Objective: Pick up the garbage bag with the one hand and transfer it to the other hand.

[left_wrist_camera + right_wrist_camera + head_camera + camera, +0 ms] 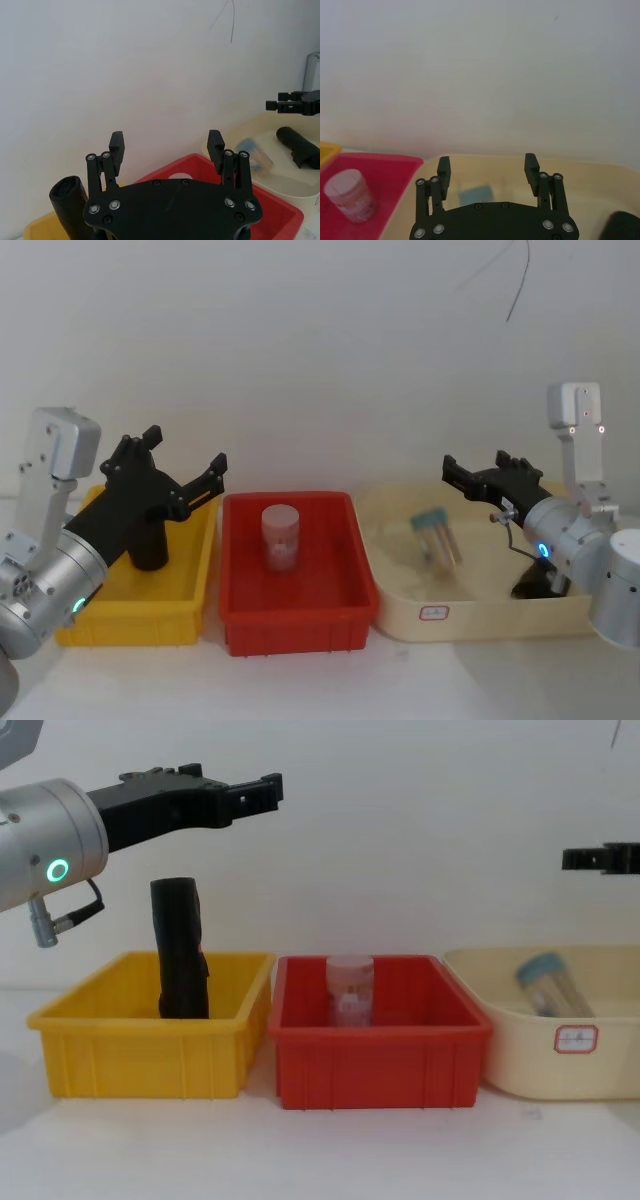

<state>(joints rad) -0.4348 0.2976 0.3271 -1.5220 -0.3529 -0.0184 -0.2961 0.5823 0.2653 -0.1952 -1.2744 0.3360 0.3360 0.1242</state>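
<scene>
White wall (320, 340) backs a pale table (320, 1140) on which three bins stand in a row; the yellow bin (140, 1060) on the robot's left holds the garbage bag (180, 955), a black roll standing upright and rising well above the bin walls; the red bin (380, 1065) in the middle holds a clear jar with a pinkish lid (350, 988), also upright; the cream bin (560, 1060) on the right holds a blue-lidded jar (548, 985) lying tilted, and a second dark roll (300, 146) lies at its far right end, half hidden behind the right arm in the head view and cut off at the edge of the left wrist view; the small label (575, 1038) on the cream bin's front cannot be read; in the head view the upper part of the garbage bag is partly covered by the left arm; the left gripper (255, 790) hangs in the air above the yellow bin, higher than the bag's top and touching nothing, its fingers (116, 145) spread wide apart with nothing between them; the right gripper (460, 475) hovers above the cream bin, likewise spread and empty, well clear of the jar below it.
</scene>
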